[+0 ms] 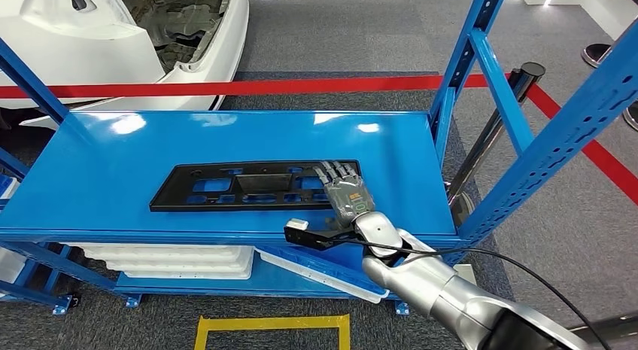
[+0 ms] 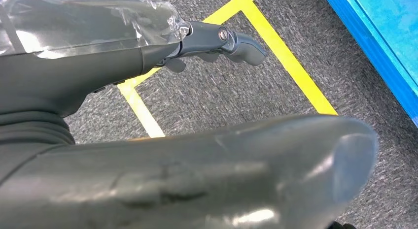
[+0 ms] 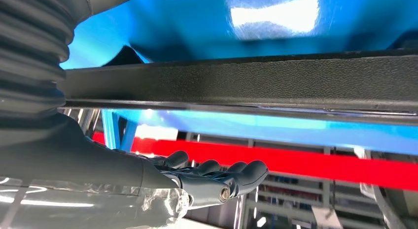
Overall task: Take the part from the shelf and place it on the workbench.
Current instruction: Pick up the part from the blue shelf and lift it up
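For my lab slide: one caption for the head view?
Right hand hovers over the black part's right end, atop the blue shelf.

Right arm extends forward, wrist level; right hand (image 1: 347, 193) hovers palm down, its fingers (image 1: 336, 171) stretched forward, slightly apart. Left hand (image 2: 148, 56) hangs low, fingers (image 2: 236, 42) loosely extended, holding nothing.

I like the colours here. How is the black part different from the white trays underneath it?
The black part lies on the top blue shelf; the white trays sit on the level below. The black part has cut-out holes showing blue through; the white trays look solid. The right hand hovers over the black part, not over the trays. Both are flat.
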You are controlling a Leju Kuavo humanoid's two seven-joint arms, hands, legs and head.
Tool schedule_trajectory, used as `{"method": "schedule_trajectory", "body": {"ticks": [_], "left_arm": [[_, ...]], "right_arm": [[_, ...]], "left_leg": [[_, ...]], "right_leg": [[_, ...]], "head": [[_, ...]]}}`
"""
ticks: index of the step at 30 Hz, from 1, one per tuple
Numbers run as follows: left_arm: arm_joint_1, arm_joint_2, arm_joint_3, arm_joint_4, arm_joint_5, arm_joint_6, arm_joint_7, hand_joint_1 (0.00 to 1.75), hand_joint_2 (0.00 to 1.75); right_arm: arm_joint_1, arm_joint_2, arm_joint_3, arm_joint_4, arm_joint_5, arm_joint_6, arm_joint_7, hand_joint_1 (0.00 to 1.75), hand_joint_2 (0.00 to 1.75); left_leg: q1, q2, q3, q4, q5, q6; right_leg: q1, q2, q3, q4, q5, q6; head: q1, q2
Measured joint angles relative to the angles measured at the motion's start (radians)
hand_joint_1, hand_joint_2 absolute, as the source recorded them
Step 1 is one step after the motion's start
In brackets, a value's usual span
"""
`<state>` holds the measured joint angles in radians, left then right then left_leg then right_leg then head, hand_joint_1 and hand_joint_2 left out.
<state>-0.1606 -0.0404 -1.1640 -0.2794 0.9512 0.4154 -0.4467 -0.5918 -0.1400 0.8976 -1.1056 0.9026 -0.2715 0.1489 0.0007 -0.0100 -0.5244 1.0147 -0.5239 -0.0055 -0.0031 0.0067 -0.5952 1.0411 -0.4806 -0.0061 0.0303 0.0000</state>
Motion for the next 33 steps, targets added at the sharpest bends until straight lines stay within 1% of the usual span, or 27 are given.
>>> {"method": "schedule_trajectory", "body": {"ticks": [5, 8, 15, 19, 20, 23, 24, 33], "left_arm": [[0.0, 0.0, 0.0, 0.0, -0.006, 0.0, 0.0, 0.0, 0.0], [0.0, 0.0, 0.001, 0.0, -0.01, 0.0, 0.001, 0.0, 0.0], [0.001, 0.0, 0.002, 0.0, -0.01, 0.003, 0.002, 0.0, 0.0], [0.003, 0.0, 0.002, 0.0, -0.01, 0.004, 0.002, 0.0, 0.0], [0.004, 0.0, 0.002, 0.0, -0.01, 0.004, 0.002, 0.0, 0.0], [0.004, 0.0, 0.002, 0.0, -0.01, 0.004, 0.002, 0.0, 0.0], [0.004, 0.0, 0.003, 0.0, -0.01, 0.004, 0.002, 0.0, 0.0], [0.007, 0.0, 0.007, 0.0, -0.01, 0.004, 0.002, 0.0, 0.0]], "right_arm": [[-0.004, 0.013, 0.021, 0.056, 0.082, -0.099, -0.006, 0.0, 1.75], [-0.016, 0.029, 0.037, 0.104, 0.108, -0.127, -0.026, 0.0, 1.75], [-0.043, 0.08, 0.064, 0.209, 0.107, -0.184, -0.054, 0.0, 1.75], [-0.051, 0.098, 0.066, 0.25, 0.09, -0.212, -0.061, 0.0, 1.75], [-0.053, 0.101, 0.066, 0.259, 0.088, -0.215, -0.063, 0.09, 1.75], [-0.058, 0.109, 0.066, 0.282, 0.076, -0.22, -0.069, 1.4, 1.75], [-0.059, 0.111, 0.066, 0.289, 0.07, -0.221, -0.071, 1.75, 1.75], [-0.059, 0.117, 0.066, 0.33, 0.018, -0.222, -0.089, 1.75, 1.75]], "left_leg": [[0.0, 0.0, 0.0, 0.0, 0.0, 0.0], [0.0, 0.0, 0.0, 0.0, 0.0, 0.0], [0.0, 0.0, 0.001, 0.0, 0.0, 0.0], [0.0, 0.0, 0.003, 0.0, 0.0, 0.0], [0.0, 0.0, 0.003, 0.0, 0.0, 0.0], [0.0, 0.0, 0.005, 0.0, 0.0, 0.0], [0.0, 0.0, 0.005, 0.0, 0.0, 0.0], [0.0, 0.0, 0.005, 0.0, 0.0, 0.0]], "right_leg": [[0.0, 0.0, 0.0, 0.0, 0.0, 0.0], [0.0, 0.0, 0.0, 0.0, 0.0, 0.0], [0.0, 0.0, 0.002, 0.0, 0.0, 0.0], [0.0, 0.0, 0.003, 0.0, 0.0, 0.0], [0.0, 0.0, 0.004, 0.0, 0.0, 0.0], [0.0, 0.0, 0.005, -0.001, 0.0, 0.0], [0.0, 0.0, 0.006, -0.001, 0.0, 0.0], [0.0, 0.0, 0.006, -0.001, 0.0, 0.0]], "head": [[0.0, 0.0], [0.0, 0.0], [0.0, 0.0], [0.0, 0.0], [0.0, 0.0], [0.0, 0.0], [0.0, 0.0], [0.0, 0.0]]}}
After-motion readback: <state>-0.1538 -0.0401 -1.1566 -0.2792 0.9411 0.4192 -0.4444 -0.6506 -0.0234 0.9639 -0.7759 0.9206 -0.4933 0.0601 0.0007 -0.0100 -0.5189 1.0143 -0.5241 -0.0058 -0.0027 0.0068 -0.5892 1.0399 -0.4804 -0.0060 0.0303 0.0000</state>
